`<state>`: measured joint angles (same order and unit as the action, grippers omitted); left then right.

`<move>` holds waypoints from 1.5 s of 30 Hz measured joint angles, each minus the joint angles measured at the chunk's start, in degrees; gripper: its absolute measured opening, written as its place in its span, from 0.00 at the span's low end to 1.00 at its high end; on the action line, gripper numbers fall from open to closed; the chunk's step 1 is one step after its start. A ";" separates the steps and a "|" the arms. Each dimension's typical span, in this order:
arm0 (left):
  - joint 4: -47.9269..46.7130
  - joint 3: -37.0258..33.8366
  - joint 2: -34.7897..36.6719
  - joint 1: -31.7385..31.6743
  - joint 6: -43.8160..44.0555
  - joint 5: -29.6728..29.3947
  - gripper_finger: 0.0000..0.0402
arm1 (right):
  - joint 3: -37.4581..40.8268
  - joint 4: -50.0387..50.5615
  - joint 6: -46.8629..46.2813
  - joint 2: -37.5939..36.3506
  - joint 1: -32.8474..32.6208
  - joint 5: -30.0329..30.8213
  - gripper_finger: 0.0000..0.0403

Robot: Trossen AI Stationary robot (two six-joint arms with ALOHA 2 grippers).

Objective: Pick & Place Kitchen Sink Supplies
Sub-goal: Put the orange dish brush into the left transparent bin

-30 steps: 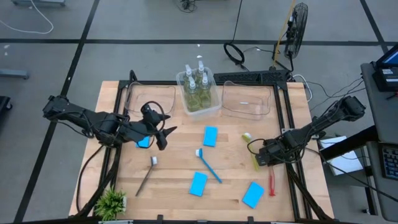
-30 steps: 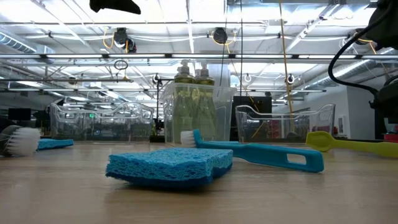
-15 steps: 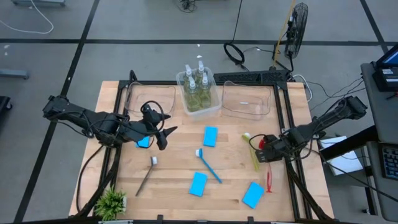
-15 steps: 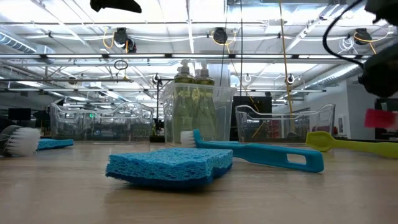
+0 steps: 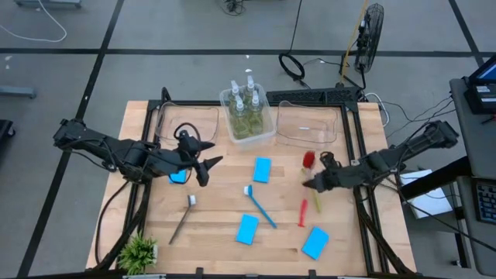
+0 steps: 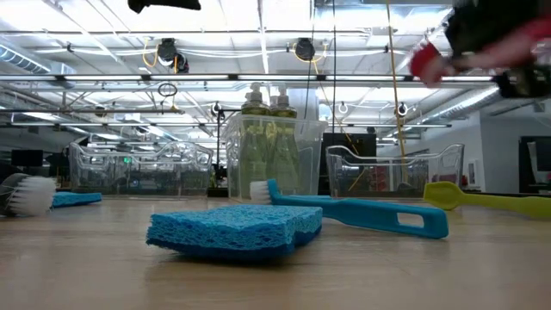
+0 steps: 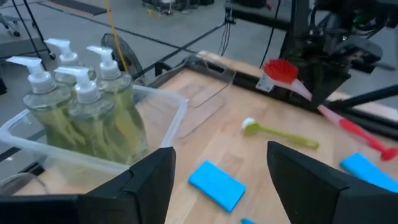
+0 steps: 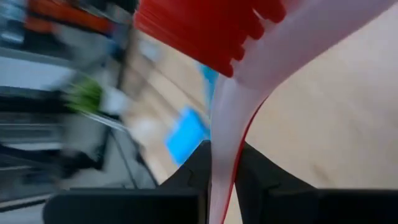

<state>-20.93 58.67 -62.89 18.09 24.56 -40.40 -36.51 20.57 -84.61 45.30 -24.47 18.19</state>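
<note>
A red brush, head (image 5: 310,159) and handle (image 5: 302,213), hangs above the table's right half with my right gripper (image 5: 313,184) shut on it. The left wrist view shows the same red brush (image 7: 281,71). My left gripper (image 5: 208,164) hovers open left of centre, above a blue sponge (image 5: 179,177). Flat on the wood lie more sponges (image 5: 262,169) (image 5: 247,229) (image 5: 315,242), a blue brush (image 5: 260,206), a dark grey brush (image 5: 184,218) and a yellow brush (image 7: 280,134). Several soap bottles (image 5: 246,112) stand in a clear bin. My right gripper pinches the red brush's pale neck (image 8: 225,134), just behind the bristle head, between its two fingers (image 8: 252,169). The fingers come from the table's right and lie across the handle. The brush is lifted clear and tilted, head highest, handle end (image 7: 384,151) lowest.
Two empty clear bins (image 5: 188,124) (image 5: 306,124) flank the bottle bin at the far edge. A small potted plant (image 5: 138,252) stands at the near left corner. The blue brush lies between the sponges in the middle.
My right gripper has risen and swung toward the table's middle, turning as it went. The red brush, which lay near the right edge, has come up with it, lifted clear and turned so its head points toward the far edge.
</note>
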 joint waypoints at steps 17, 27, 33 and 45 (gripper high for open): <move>9.60 0.00 -0.43 0.02 4.33 9.43 0.57 | -0.07 -43.67 46.92 6.87 11.47 5.89 0.08; 15.30 -0.02 -2.88 -0.11 7.23 12.08 0.55 | -0.07 -58.23 64.46 11.99 12.44 5.63 0.08; 19.25 -0.02 -5.26 -1.14 7.53 13.30 0.56 | -1.17 -63.04 67.78 15.87 12.41 4.11 0.09; 27.87 -0.02 -11.80 -7.20 10.25 23.93 0.49 | -12.27 -55.58 73.82 25.67 12.78 1.01 0.09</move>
<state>6.94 58.65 -74.70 10.89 34.80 -16.47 -48.78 -35.01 -10.79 70.97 -11.69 19.20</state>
